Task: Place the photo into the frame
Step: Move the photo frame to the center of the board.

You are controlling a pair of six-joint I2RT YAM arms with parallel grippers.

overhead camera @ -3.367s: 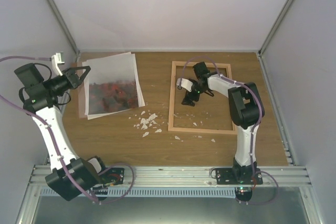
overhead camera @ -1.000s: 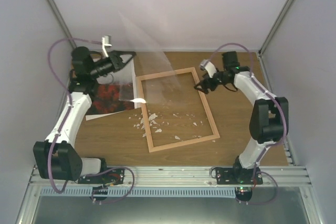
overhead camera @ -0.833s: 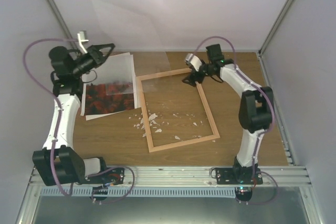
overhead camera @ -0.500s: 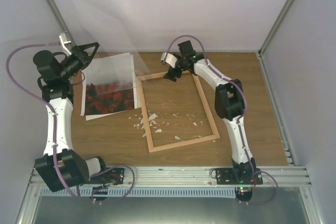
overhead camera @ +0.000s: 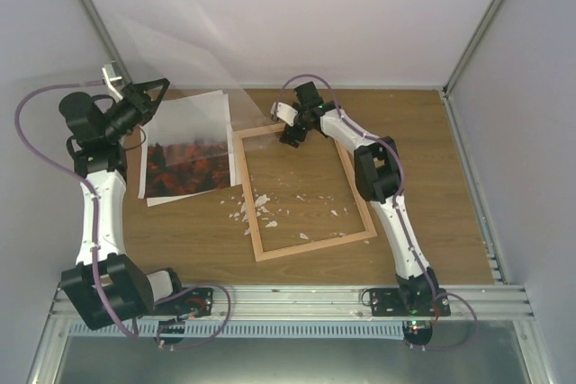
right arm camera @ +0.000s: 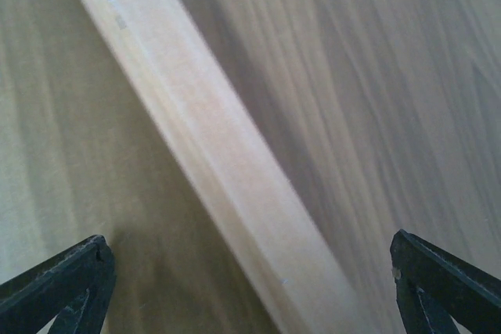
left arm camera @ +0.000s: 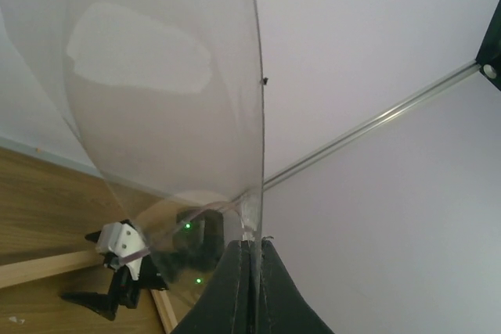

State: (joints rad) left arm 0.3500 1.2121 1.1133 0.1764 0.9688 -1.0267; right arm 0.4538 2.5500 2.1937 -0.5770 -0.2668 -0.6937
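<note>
The frame (overhead camera: 315, 245), thin pale wood, lies flat and askew on the wooden table (overhead camera: 432, 186). Its far rail sits directly under the right gripper (overhead camera: 290, 129), whose jaws are spread wide, one on each side of the rail. A bowed clear sheet (overhead camera: 189, 60) is held up at far left, its edge pinched in the left gripper (overhead camera: 155, 91). Below that gripper, just left of the frame, lies the photo (overhead camera: 184, 155), white-bordered with red-orange hills. White scraps (overhead camera: 252, 209) litter the table on both sides of the frame's left rail.
</note>
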